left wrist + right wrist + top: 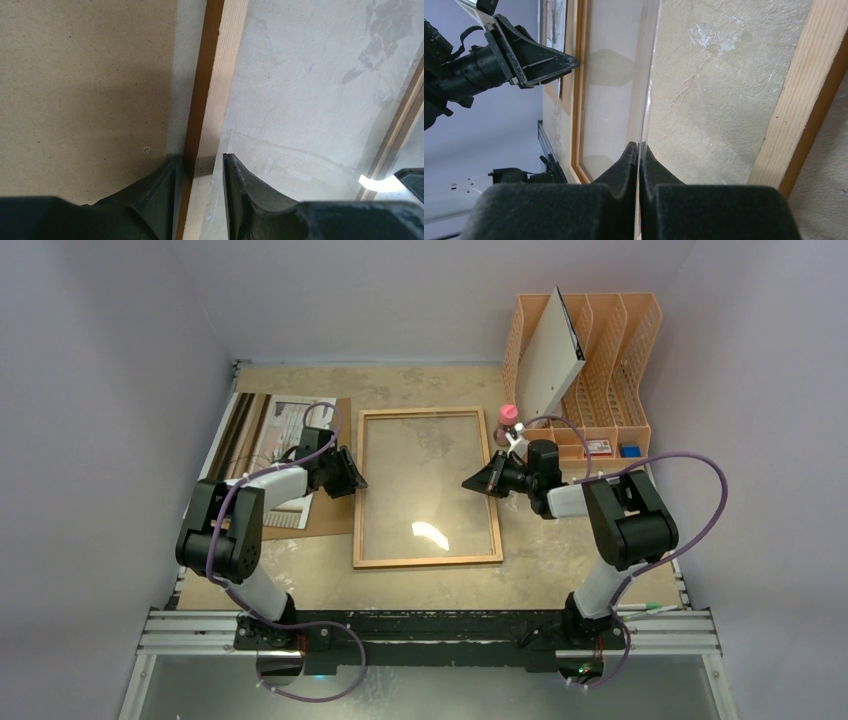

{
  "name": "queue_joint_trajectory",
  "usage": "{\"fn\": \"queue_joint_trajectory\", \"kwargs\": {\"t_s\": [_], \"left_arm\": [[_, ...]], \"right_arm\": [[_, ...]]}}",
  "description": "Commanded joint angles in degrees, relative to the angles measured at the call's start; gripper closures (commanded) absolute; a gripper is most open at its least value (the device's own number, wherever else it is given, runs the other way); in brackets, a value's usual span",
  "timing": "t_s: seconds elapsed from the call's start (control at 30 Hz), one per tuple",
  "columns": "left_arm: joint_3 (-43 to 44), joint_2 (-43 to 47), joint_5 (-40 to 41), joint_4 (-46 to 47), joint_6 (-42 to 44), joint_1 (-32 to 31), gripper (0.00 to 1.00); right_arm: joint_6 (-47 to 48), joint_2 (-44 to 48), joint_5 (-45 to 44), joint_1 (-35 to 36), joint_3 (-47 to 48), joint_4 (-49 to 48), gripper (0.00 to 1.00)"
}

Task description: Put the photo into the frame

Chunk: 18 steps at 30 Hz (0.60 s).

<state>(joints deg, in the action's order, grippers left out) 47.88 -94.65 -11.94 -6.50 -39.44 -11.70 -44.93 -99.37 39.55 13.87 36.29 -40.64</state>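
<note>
The light wooden frame [428,561] lies flat mid-table. My left gripper [356,481] is at its left rail. In the left wrist view the open fingers [200,160] straddle that rail [212,85], one finger on each side. My right gripper [468,483] is at the frame's right side. It is shut [639,145] on the edge of the clear pane [646,75], which is tilted up off the frame. The photo [290,420] lies at the left on the brown backing board [335,515], partly under my left arm. It also shows in the right wrist view [555,20].
An orange file rack [610,350] holding a white board [550,355] stands at the back right, with a pink-capped bottle [509,416] in front of it. Dark strips [235,430] lie at the far left. The metal rail [430,630] runs along the near edge.
</note>
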Motion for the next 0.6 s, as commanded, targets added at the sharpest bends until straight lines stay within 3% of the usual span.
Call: {"fn": "queue_joint_trajectory", "kwargs": {"t_s": [0.0, 0.57], "left_arm": [[-0.5, -1.51, -1.68, 1.71, -0.29, -0.6, 0.64], [-1.09, -1.54, -0.23, 1.7, -0.46, -0.6, 0.69]], "right_arm": [[0.95, 0.58, 1.05, 1.21, 0.25, -2.75, 1.0], [-5.72, 0.75, -1.82, 1.62, -3.46, -12.95, 1.0]]}}
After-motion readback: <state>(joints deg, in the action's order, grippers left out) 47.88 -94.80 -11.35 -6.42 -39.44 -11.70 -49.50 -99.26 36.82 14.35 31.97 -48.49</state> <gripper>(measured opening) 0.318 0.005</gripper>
